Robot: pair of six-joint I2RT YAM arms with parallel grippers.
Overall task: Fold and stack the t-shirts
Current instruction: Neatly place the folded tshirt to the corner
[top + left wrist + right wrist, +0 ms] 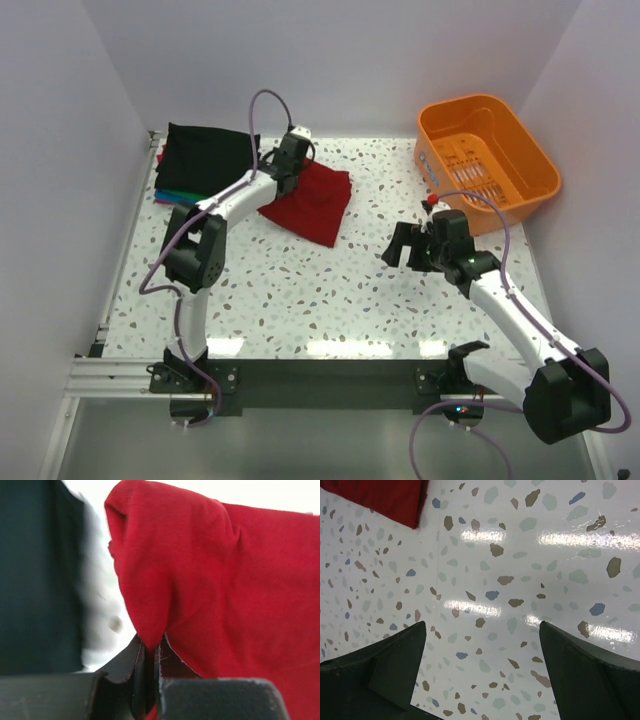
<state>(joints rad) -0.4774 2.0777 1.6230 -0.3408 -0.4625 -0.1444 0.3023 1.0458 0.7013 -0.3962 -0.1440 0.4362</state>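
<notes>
Upper left: folded stack (pixel 205 158). Beside it, red t-shirt (pixel 312 202), roughly folded, edge pinched in left gripper (pixel 150 652). Centre right: right gripper (pixel 404 246) wide, empty, above worktop (pixel 330 290). Red one not yet stacked.

Orange plastic basket (pixel 500 135) at far right, speckled terrazzo tabletop (pixel 320 290)

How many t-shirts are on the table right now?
4 visible: the dark red t-shirt mid-table, pinched by the left gripper; a far-left stack with the black t-shirt on top, teal t-shirt and blue t-shirt edges beneath. More may be hidden underneath.
</notes>
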